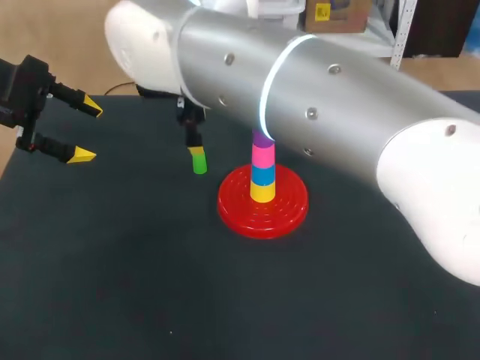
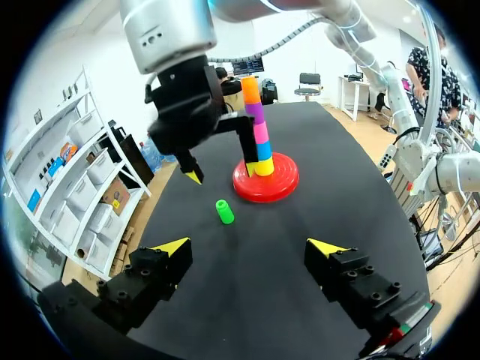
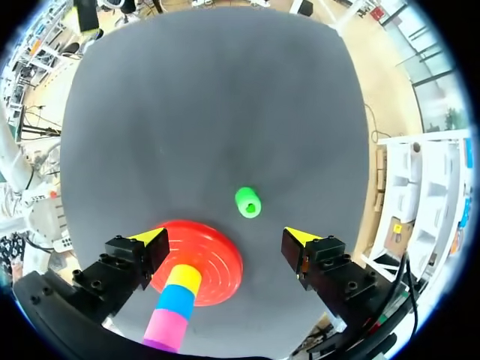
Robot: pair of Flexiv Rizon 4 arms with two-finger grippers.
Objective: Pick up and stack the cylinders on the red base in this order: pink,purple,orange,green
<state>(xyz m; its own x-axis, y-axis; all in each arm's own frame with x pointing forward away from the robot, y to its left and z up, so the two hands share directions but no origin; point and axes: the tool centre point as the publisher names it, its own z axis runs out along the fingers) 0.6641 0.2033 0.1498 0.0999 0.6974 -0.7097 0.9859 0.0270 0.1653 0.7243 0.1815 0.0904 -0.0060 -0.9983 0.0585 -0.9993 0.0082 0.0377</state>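
Note:
The red base (image 1: 289, 206) carries a stack (image 2: 259, 127) of yellow, blue, pink, purple and orange cylinders; my right arm (image 1: 315, 112) hides its top in the head view. A green cylinder (image 1: 199, 162) stands upright on the mat, left of the base. My right gripper (image 3: 225, 238) hangs open above it, so the green cylinder (image 3: 248, 202) shows just ahead of its tips, with the base (image 3: 221, 255) beside one finger. My left gripper (image 1: 86, 131) stands open and empty at the table's far left, well away from the green cylinder (image 2: 224, 211).
The black mat (image 1: 150, 285) covers the table. My right arm crosses the middle of the table above the stack, and its gripper (image 2: 221, 172) hovers between the stack and the left arm.

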